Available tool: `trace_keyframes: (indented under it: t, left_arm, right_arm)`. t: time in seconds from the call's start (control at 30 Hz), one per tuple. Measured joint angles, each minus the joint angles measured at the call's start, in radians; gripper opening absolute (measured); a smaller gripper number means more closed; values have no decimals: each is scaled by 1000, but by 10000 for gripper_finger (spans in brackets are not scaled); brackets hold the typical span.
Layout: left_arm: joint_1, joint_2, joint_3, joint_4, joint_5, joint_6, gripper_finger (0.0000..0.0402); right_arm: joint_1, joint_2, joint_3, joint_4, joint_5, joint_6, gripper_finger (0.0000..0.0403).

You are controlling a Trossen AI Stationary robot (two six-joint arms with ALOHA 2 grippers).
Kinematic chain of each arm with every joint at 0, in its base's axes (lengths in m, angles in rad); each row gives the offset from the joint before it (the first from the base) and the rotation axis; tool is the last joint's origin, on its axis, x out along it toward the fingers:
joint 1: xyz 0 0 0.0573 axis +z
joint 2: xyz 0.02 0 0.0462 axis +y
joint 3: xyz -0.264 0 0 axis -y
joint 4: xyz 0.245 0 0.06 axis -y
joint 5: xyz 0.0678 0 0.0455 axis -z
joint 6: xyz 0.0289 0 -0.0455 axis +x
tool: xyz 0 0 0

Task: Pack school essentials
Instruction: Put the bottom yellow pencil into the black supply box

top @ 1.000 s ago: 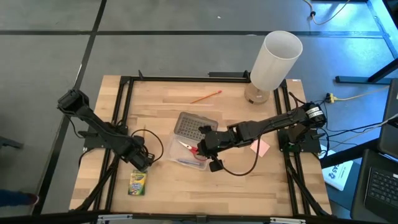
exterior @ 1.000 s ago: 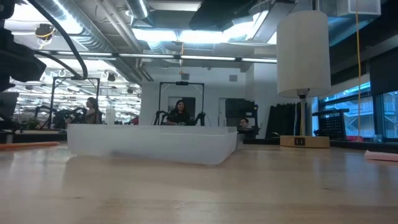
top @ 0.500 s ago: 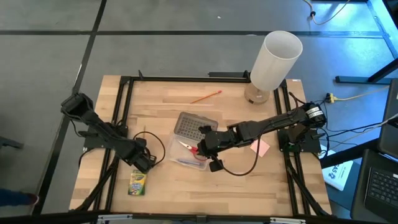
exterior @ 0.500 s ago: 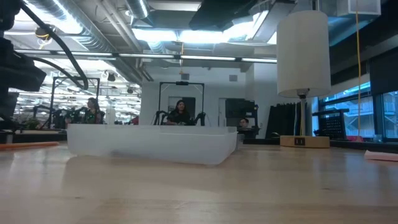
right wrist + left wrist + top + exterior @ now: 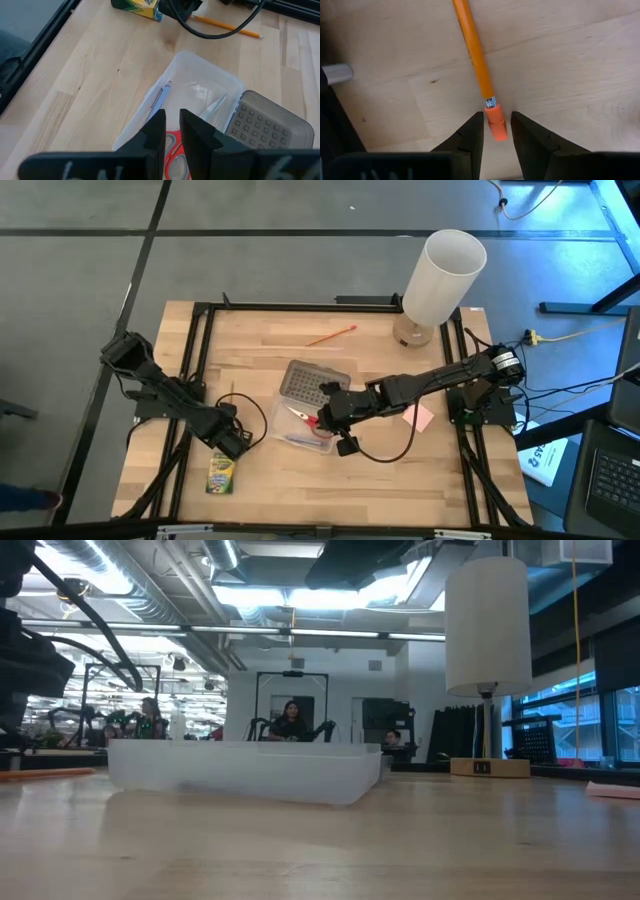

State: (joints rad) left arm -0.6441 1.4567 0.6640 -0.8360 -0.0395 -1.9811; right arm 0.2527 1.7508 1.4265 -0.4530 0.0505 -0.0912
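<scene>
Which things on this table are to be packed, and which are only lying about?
To pack: crayon box, orange pencil, pink block; scissors and pen, already inside the clear box.
Lying about: the box's dotted lid, white cylinder, cables.

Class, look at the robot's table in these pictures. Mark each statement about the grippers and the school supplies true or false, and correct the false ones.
1. The left gripper has its fingers on either side of the pencil's eraser end. True.
2. The scissors lie in the clear box. True.
3. The crayon box is inside the clear box. False: it lies on the table, near the left gripper.
4. The pink block sits on the grey lid. False: it lies on the table by the right arm.
5. The right gripper is over the clear box. True.
</scene>
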Motion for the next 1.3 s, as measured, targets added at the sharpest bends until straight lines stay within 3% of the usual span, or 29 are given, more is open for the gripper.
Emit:
trace_keyframes:
  t: [0.3, 0.67, 0.93, 1.3]
  left_arm:
    - [0, 1, -1, 1, 2, 44, 88]
    - [0, 1, -1, 0, 5, 80, 8]
    - [-1, 5, 17, -10, -16, 139, 5]
    - [0, 4, 159, -151, -133, 273, 3]
  right_arm:
    - [0, 0, 0, -1, 0, -11, 58]
    - [0, 0, 0, -24, 0, -10, 58]
    - [0, 0, 0, -69, 0, 8, 58]
    - [0, 0, 0, -123, 0, 10, 58]
